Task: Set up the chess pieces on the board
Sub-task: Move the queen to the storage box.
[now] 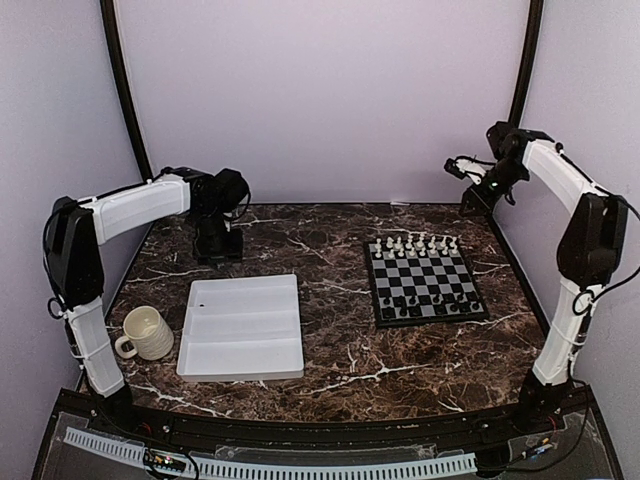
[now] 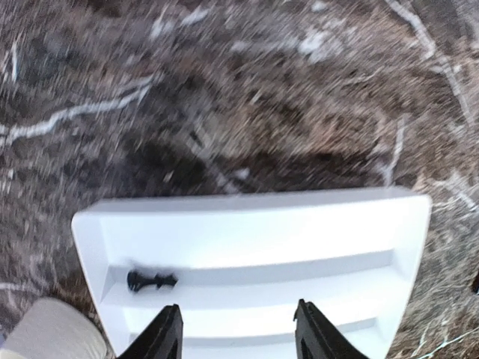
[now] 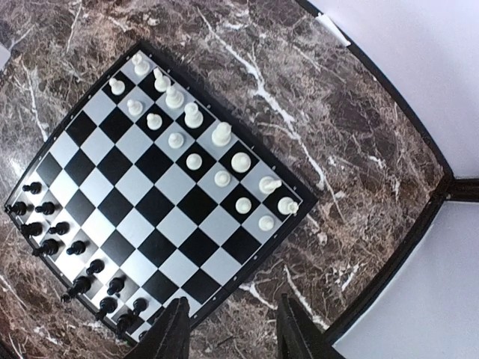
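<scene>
Hovering with left tool (image 2: 236,310) spread open over tray (image 1: 240,345) at 8 o'clock on bench (image 1: 330,375); inside, lone black chessman (image 2: 150,280) lying flat. Holding right tool (image 3: 232,303) open, high by board (image 1: 425,282) at 3 o'clock, chess pieces (image 3: 221,134) ranked along its 12 and 6 edges. Mug (image 1: 147,332) just beside tray's 9.

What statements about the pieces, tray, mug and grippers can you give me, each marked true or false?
1. A black piece lies on its side in the tray. True.
2. The white pieces stand on the near side of the board. False: they stand on the far side, and the black pieces on the near side.
3. The mug stands to the right of the board. False: it stands to the left of the tray.
4. The left gripper and the right gripper are both open and empty. True.
</scene>
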`<action>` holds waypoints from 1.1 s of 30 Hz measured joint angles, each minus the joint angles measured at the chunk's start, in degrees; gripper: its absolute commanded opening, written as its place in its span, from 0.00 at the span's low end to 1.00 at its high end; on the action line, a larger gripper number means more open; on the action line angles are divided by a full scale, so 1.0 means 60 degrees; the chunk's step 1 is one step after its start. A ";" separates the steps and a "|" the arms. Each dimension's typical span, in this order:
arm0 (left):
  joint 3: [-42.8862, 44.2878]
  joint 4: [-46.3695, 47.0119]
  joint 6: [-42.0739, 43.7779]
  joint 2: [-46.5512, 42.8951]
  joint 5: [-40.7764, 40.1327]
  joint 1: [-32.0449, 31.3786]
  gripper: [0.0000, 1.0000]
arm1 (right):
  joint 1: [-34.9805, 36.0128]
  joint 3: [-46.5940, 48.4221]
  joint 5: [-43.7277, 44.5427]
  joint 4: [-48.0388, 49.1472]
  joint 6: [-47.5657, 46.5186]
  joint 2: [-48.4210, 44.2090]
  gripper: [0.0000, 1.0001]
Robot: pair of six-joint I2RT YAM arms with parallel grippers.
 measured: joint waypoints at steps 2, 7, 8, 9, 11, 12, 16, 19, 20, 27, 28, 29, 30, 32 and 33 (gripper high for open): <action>-0.0729 -0.0495 -0.0277 -0.0368 -0.0076 0.0000 0.54 | 0.0018 0.0262 -0.0138 0.0000 0.0007 0.0251 0.42; -0.1428 -0.1264 -0.0743 -0.0623 -0.0211 0.0127 0.57 | 0.0306 0.0273 -0.0452 -0.0087 0.0095 0.0816 0.42; -0.1468 -0.1326 -0.0765 -0.0601 -0.0208 0.0197 0.56 | 0.0397 0.0251 -0.0492 -0.0098 0.0106 0.0878 0.42; -0.1475 -0.1370 -0.0772 -0.0568 -0.0204 0.0295 0.54 | 0.0506 0.0211 -0.0521 -0.0109 0.0127 0.0914 0.42; -0.1453 -0.1351 -0.0739 -0.0466 -0.0186 0.0557 0.49 | 0.0663 0.0200 -0.0572 -0.0142 0.0135 0.0929 0.42; -0.1428 -0.1333 -0.0721 -0.0390 -0.0171 0.0670 0.46 | 0.0736 0.0200 -0.0608 -0.0142 0.0138 0.0929 0.42; -0.1410 -0.1166 -0.0659 0.0022 -0.0029 0.1031 0.45 | 0.0936 0.0200 -0.0721 -0.0149 0.0135 0.0929 0.42; -0.1490 -0.0958 -0.0670 0.0149 0.0069 0.1173 0.45 | 0.0940 0.0200 -0.0718 -0.0153 0.0138 0.0929 0.42; -0.1519 -0.0885 -0.0670 0.0168 0.0120 0.1231 0.45 | 0.0943 0.0200 -0.0714 -0.0153 0.0138 0.0933 0.42; -0.1628 -0.0495 -0.0652 0.0557 0.0382 0.1654 0.42 | 0.1155 0.0073 -0.0652 -0.0149 0.0146 0.0933 0.42; -0.1694 -0.0437 -0.0656 0.0612 0.0419 0.1698 0.42 | 0.1206 0.0011 -0.0641 -0.0142 0.0149 0.0933 0.42; -0.1767 -0.0408 -0.0656 0.0648 0.0452 0.1723 0.42 | 0.1264 -0.0058 -0.0637 -0.0146 0.0149 0.0933 0.42; -0.1843 -0.0401 -0.0659 0.0663 0.0470 0.1763 0.43 | 0.1304 -0.0113 -0.0630 -0.0157 0.0149 0.0933 0.42; -0.1985 -0.0393 -0.0667 0.0667 0.0514 0.1789 0.46 | 0.1359 -0.0171 -0.0630 -0.0160 0.0149 0.0933 0.42; -0.2084 -0.0368 -0.0692 0.0667 0.0576 0.1789 0.46 | 0.1377 -0.0175 -0.0627 -0.0164 0.0149 0.0933 0.42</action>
